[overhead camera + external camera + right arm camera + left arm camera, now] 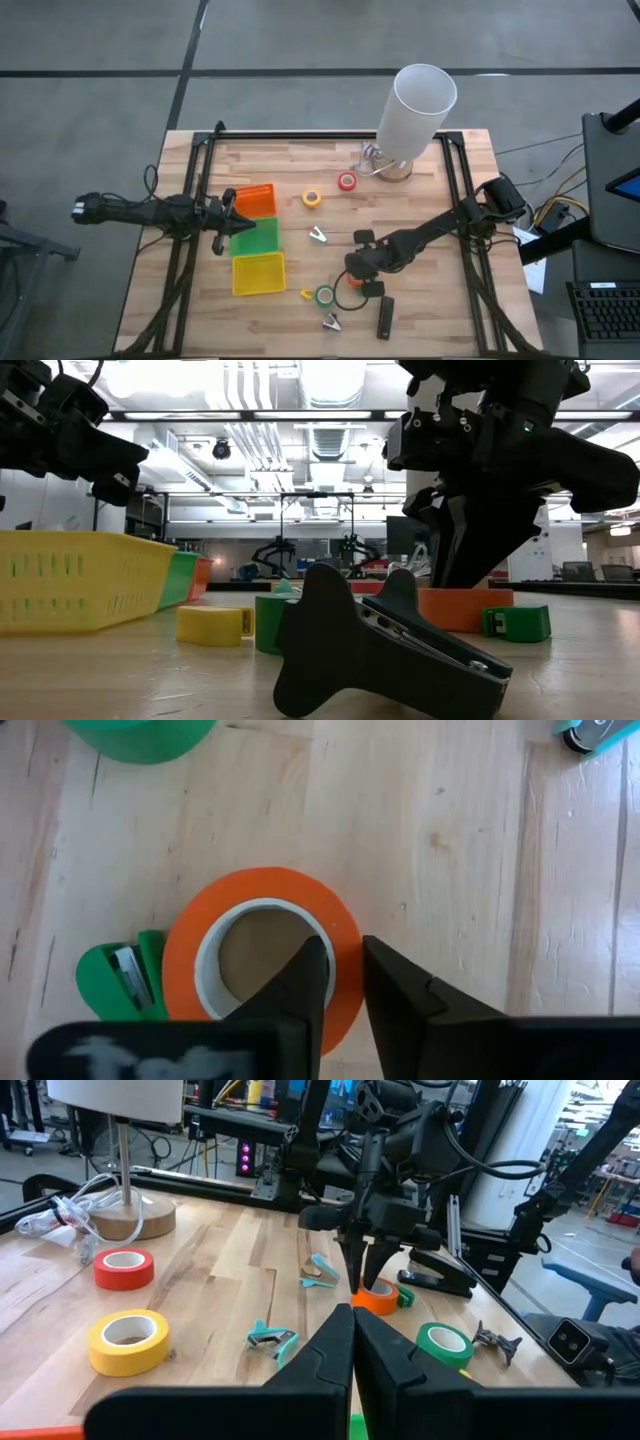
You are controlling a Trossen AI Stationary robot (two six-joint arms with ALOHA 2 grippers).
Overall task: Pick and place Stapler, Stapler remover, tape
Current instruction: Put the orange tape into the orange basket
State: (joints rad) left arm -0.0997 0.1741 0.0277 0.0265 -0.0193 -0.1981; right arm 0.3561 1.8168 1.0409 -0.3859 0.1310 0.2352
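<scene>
My right gripper [353, 277] stands over the orange tape roll [290, 885] at the table's near middle, and its fingers close on the roll's wall. The green tape roll [325, 295] lies just left of it. The black stapler [385, 318] lies to the near right. The yellow roll [312, 198] and the red roll [347, 182] lie flat farther back. One claw-shaped staple remover [318, 236] lies mid-table and another [332, 322] lies near the front edge. My left gripper [230, 213] is shut and empty, above the trays at the left. My right gripper has one finger [312, 970] inside the orange roll's hole and the other [385, 975] outside. The ring wall [344, 934] sits between them. The fingers come from above, pointing down. The roll lies flat on the table [378, 1298].
An orange tray [256, 199], a green tray [256, 237] and a yellow tray [258, 273] stand in a row at the left. A white lamp [418, 108] with a wooden base stands at the far edge. A small green piece [125, 975] lies against the orange roll.
</scene>
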